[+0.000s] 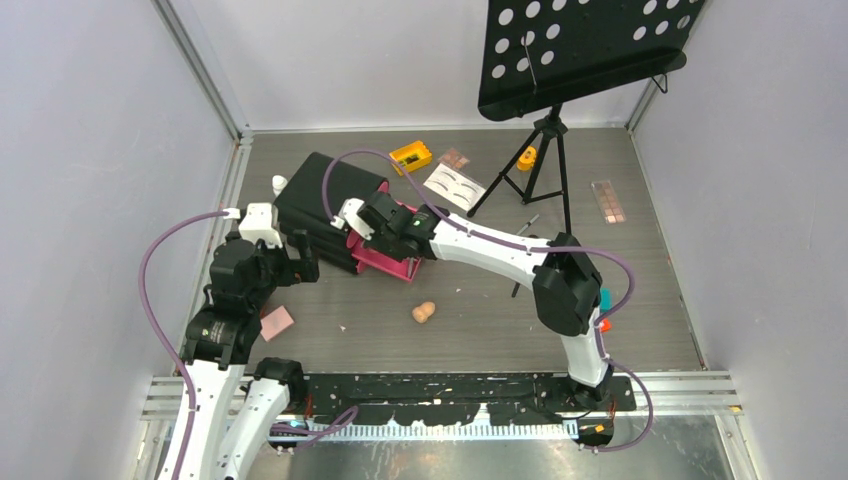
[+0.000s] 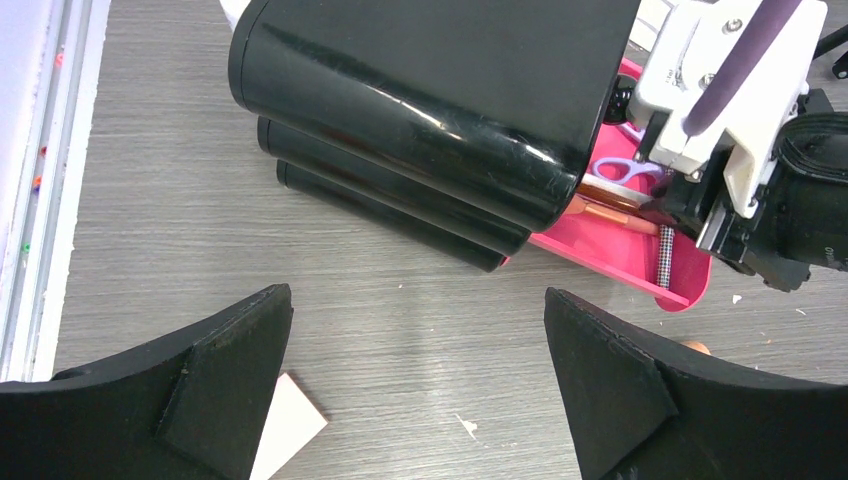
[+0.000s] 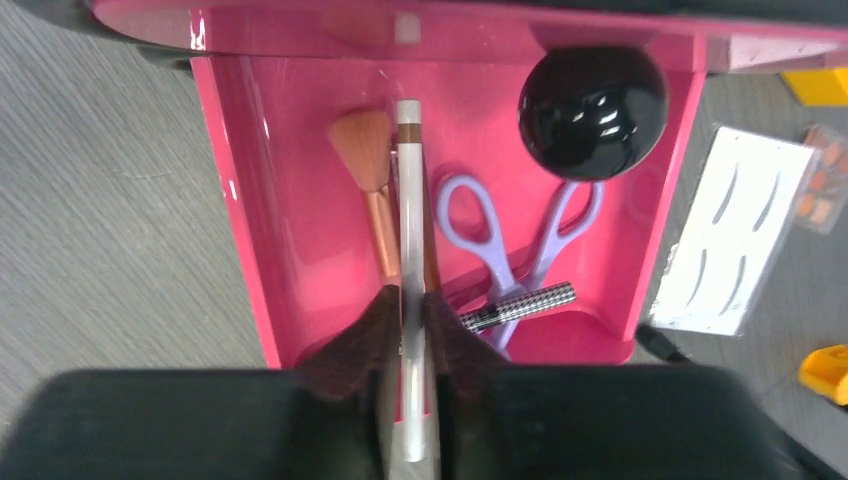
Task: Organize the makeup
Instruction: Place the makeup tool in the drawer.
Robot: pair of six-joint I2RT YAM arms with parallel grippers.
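Pinching pencil [image 3: 409, 200] in right hand [image 3: 412, 320], lengthwise over drawer [image 3: 250, 200], brush [image 3: 372, 170] at 9 o'clock, scissors [image 3: 480, 215] at 3, probably to lie flat among long tools. Holding left hand [image 2: 418, 300] spread, empty, at 7 o'clock of chest [image 2: 420, 90], likely as brace.

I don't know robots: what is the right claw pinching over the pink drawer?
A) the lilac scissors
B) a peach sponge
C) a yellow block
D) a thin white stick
D: in the right wrist view the right claw is closed on the thin white stick, while the lilac scissors lie loose in the pink drawer.
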